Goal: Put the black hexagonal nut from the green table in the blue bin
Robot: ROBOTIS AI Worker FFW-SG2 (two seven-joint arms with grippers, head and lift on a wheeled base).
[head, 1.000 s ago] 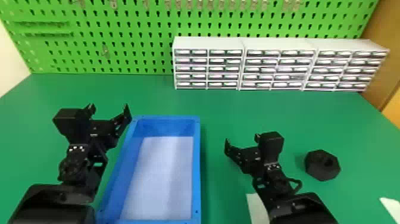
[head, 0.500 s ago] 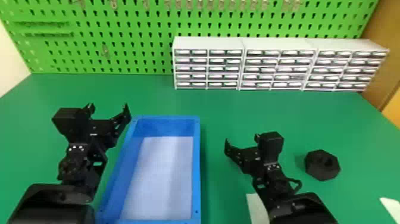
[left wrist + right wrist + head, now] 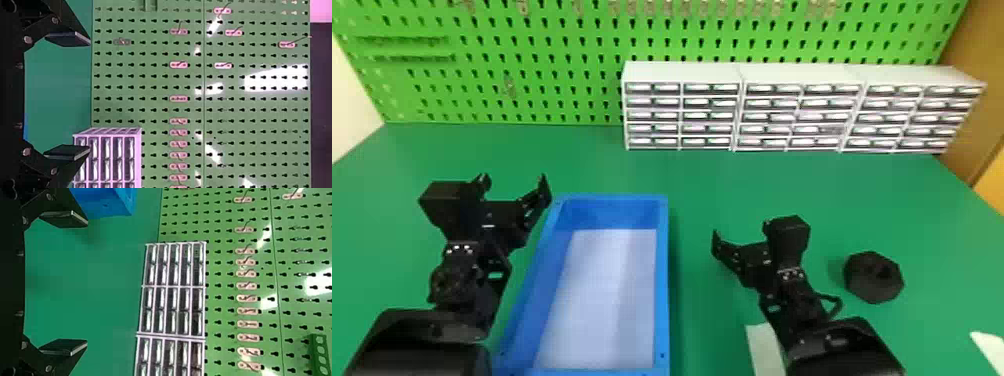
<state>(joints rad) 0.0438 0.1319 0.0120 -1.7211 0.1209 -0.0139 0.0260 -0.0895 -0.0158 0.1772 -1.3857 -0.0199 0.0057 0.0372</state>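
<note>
Nut point(image 3: 869, 282), hexagonal, on smooth green table point(image 3: 702, 180), rectangular blue bin point(image 3: 662, 280), left and right jaws released

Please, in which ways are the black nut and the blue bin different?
The nut is black; the bin is blue with a pale bottom. The nut is small and hexagonal, while the bin is much larger and roughly rectangular. Both rest on the green table.

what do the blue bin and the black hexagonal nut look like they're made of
Blue bin: probably moulded plastic, smooth with a slight sheen, judging by its even colour and thin one-piece walls.
Black hexagonal nut: matte, perhaps plastic or rubber; its dark faces show no metallic glint, but coated metal can't be ruled out.
</note>
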